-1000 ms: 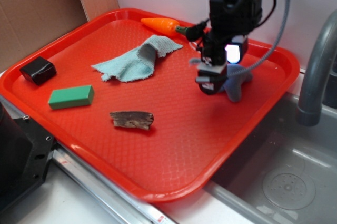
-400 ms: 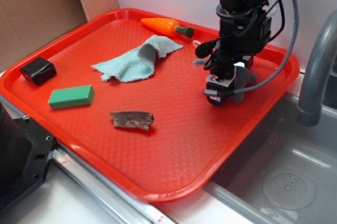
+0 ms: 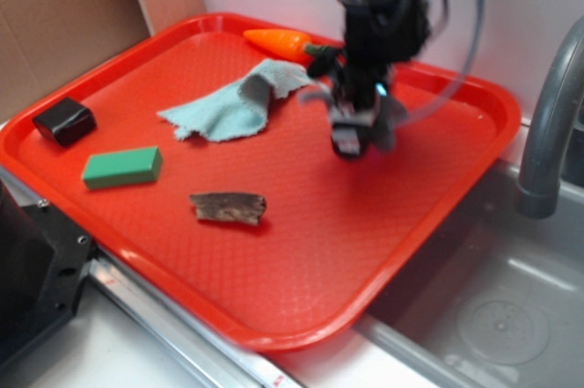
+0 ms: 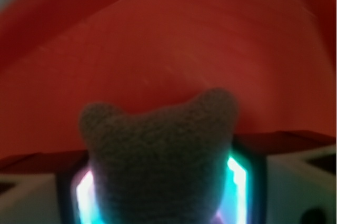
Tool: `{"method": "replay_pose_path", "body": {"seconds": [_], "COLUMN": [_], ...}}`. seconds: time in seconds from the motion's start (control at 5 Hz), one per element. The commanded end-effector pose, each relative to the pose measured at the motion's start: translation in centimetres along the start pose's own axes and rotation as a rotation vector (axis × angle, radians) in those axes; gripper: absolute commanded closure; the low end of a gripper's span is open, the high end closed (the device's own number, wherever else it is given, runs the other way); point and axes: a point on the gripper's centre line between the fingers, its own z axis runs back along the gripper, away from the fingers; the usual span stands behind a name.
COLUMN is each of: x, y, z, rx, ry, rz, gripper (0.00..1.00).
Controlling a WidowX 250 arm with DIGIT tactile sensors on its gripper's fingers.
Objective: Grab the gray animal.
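Gray plush bunny [image 4: 158,155] sits clamped in our tool [image 3: 354,137], upper middle of the red tray [image 3: 301,233]; next we lift.

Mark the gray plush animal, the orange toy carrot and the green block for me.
gray plush animal [image 4: 158,155]: wrist view, middle of its fuzzy body.
orange toy carrot [image 3: 276,41]: exterior view, middle of its orange body.
green rectangular block [image 3: 121,167]: exterior view, top face.

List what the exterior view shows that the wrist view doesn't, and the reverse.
Exterior only: the carrot, cloth, black block, green block, brown piece and sink.
Wrist only: the gray animal wedged between the claw's glowing pads.
Both: the red tray, the claw and the animal.
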Motion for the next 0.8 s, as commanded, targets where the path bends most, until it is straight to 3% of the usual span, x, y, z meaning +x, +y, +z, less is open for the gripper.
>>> {"method": "replay_pose_path", "body": {"seconds": [0.0, 0.2, 0.4, 0.6], "x": [-3.6, -7.1, -9.8, -11.5], "y": [-0.7, -1.5, -2.3, -3.0], "z": [8.4, 11.4, 13.1, 14.0], "rx": [0.098, 0.15, 0.124, 0.122], "ry": [-0.12, -0.166, -0.181, -0.243], "rz": [0.498, 0.741, 0.995, 1.23], "gripper": [1.0, 1.0, 1.0, 1.0]}}
